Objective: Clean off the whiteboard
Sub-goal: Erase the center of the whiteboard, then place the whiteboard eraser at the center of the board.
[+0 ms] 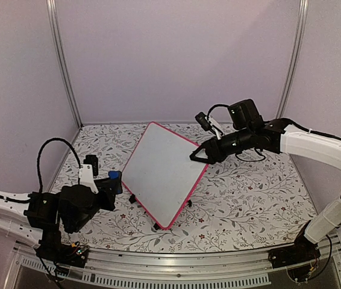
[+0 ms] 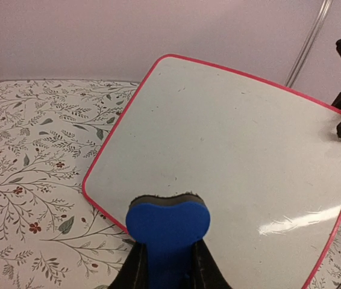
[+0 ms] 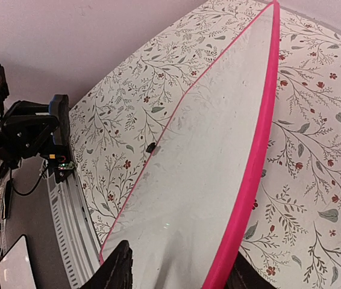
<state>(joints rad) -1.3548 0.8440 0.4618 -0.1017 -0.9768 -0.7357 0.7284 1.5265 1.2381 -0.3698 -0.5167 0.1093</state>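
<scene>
Nearest, the left pincer point(image 2: 168, 245) is raised above the near left of the table, jaws clamped on a blue eraser point(image 2: 167, 220) whose dark felt edge faces away from the arm. The eraser is just beside the left rim of the whiteboard point(image 1: 164, 174); contact cannot be confirmed from any view. A black cable loop point(image 1: 41, 158) arches above the left arm, clear of the board. An aluminium rail point(image 1: 188, 265) runs along the near table edge behind both bases.

Mid-table, the whiteboard stands propped at a tilt on small black feet point(image 1: 156, 227), turned diamond-wise – one corner near, one far. Its pink-red frame is whole all round; the face reads glossy white with faint grey specks and a glare streak. It rests on a floral tablecloth point(image 1: 243, 192).

Farther right, the right pincer point(image 1: 195, 155) reaches in from the right and meets the board's right rim. From the right wrist view its fingers point(image 3: 117, 268) stand astride the frame, parted wider than the rim is thick – not gripping it. This arm blocks any approach to the board from the right.

Farthest, pale walls with metal posts point(image 1: 62, 60) close the cell.
</scene>
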